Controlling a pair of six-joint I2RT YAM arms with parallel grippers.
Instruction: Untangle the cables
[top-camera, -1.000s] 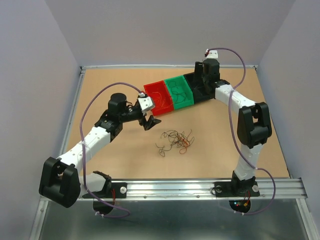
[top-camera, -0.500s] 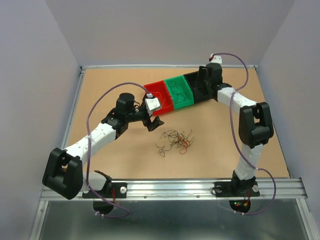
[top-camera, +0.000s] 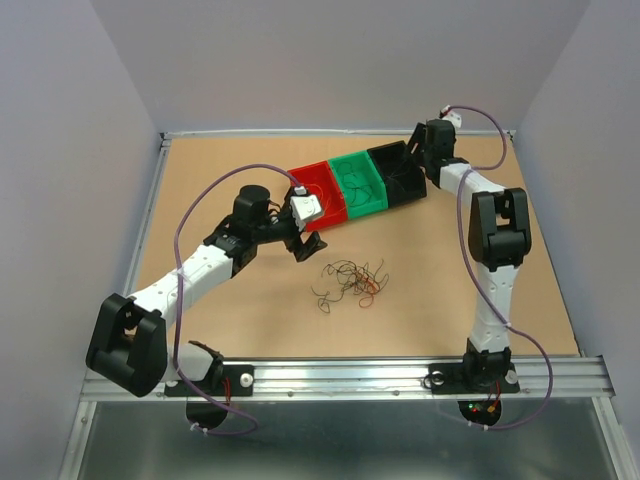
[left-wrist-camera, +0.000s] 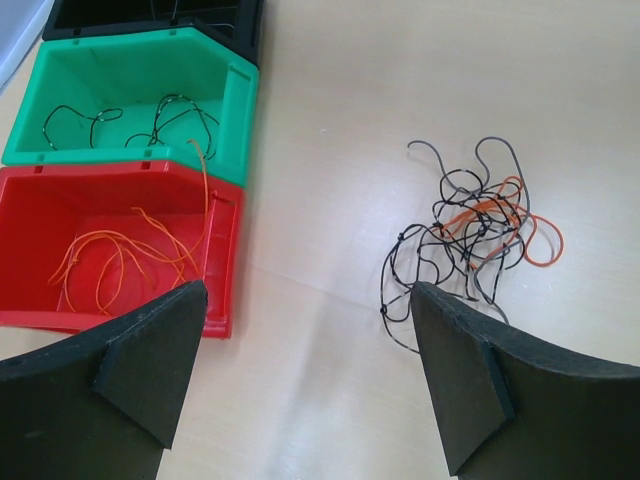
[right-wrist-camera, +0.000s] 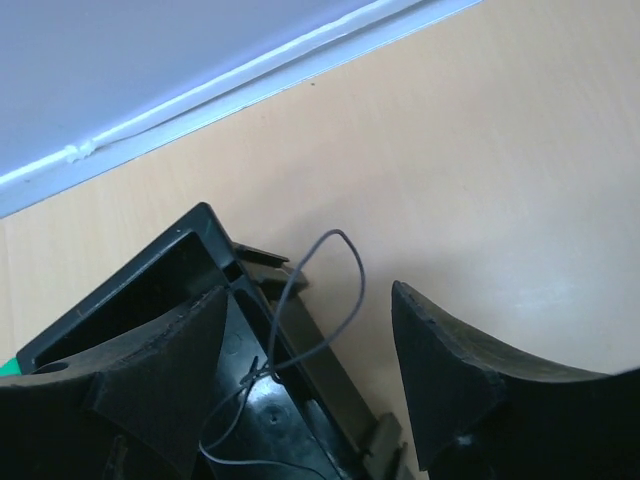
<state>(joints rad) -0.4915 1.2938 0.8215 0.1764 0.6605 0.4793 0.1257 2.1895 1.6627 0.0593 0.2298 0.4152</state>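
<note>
- the cables (top-camera: 348, 283) lie as one loose clump of black and orange strands near the middle of the tabletop (top-camera: 230, 170), a little toward its near edge; nothing grips or touches them
- the left gripper (left-wrist-camera: 308, 290) hovers between the clump and the red bin (top-camera: 318, 192); its fingers are spread wide with nothing between them; in the left wrist view the clump sits just ahead of the right-hand finger
- three bins stand side by side in a slanted row toward the far edge, from the middle rightward: red, then the green bin (top-camera: 360, 180), then the black bin (top-camera: 400, 172)
- thin orange wires (left-wrist-camera: 120, 255) lie inside the red bin; one strand rises over the wall it shares with the green bin
- dark wires (left-wrist-camera: 130, 120) lie inside the green bin
- the right gripper (right-wrist-camera: 308, 295) hangs over the black bin near the far right corner; its fingers stand apart
- a thin dark wire (right-wrist-camera: 345, 250) loops up over the black bin's wall between those fingers; neither finger pinches it
</note>
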